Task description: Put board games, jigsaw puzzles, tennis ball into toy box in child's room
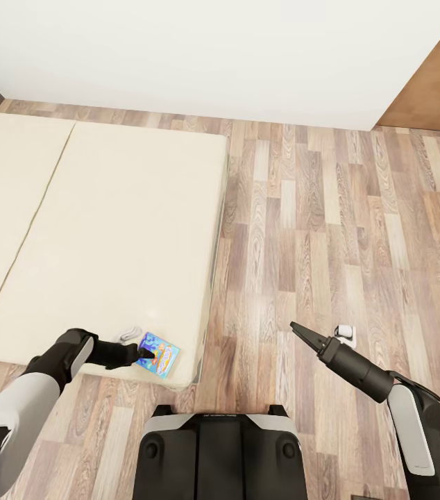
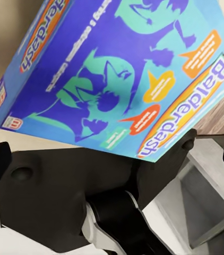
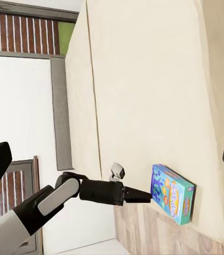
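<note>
Blue board game (image 1: 159, 353) at bed's (image 1: 109, 229) corner

White upper arms, black tapered hands, dark grey base

A cream bed (image 1: 109, 229) stood on a wood-plank floor (image 1: 331, 229), against a white wall. A blue board game (image 1: 160, 353) lay on the bed near its front corner, close to the edge.
</note>
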Tool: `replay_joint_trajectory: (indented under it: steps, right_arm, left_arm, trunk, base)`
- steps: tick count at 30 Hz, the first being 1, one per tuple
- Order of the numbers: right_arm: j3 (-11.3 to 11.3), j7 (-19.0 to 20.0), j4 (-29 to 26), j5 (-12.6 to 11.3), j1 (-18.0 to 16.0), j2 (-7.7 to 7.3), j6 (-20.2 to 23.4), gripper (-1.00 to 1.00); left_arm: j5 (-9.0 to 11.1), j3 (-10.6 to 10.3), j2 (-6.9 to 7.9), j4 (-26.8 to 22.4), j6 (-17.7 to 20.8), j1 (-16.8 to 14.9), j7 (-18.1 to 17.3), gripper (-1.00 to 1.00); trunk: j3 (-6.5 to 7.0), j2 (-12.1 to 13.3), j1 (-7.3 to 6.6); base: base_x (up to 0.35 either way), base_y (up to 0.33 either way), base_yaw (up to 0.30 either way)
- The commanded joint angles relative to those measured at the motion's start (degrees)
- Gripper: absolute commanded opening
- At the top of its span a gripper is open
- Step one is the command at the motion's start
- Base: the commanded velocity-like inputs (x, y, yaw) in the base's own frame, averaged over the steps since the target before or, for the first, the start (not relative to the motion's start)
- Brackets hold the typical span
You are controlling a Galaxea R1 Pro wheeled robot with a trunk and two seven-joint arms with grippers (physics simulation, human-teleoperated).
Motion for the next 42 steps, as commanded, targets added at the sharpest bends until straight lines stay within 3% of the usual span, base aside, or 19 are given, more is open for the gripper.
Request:
replay_joint_trajectory:
  steps: [1,9,32,42]
  right_arm:
    - [-0.1,0.1,-0.1,0.0,0.0,0.0,0.3,1.0]
    - [0.0,-0.1,-0.2,0.0,0.0,-0.02,0.3,1.0]
    - [-0.1,0.0,-0.1,0.0,0.0,-0.09,0.3,1.0]
    - [-0.1,0.0,-0.1,0.0,0.0,-0.09,0.3,1.0]
  left_arm:
    - [0.1,0.2,-0.08,0.1,0.4,0.0,0.0,1.0]
    - [-1.2,0.2,-0.23,0.2,0.1,0.0,0.1,1.0]
    - [-1.5,0.1,-1.09,0.3,-1.4,0.0,0.1,1.0]
    - [-1.5,0.0,-1.09,0.3,-4.6,0.0,0.0,1.0]
  trunk:
    - [-0.06,-0.1,0.03]
    - [-0.06,-0.1,0.03]
    - [-0.47,-0.1,0.03]
    - [-0.5,-0.1,0.03]
  base:
    - [0.0,0.0,0.0]
    - [0.0,0.0,0.0]
    - [0.0,0.0,0.0]
    - [0.0,0.0,0.0]
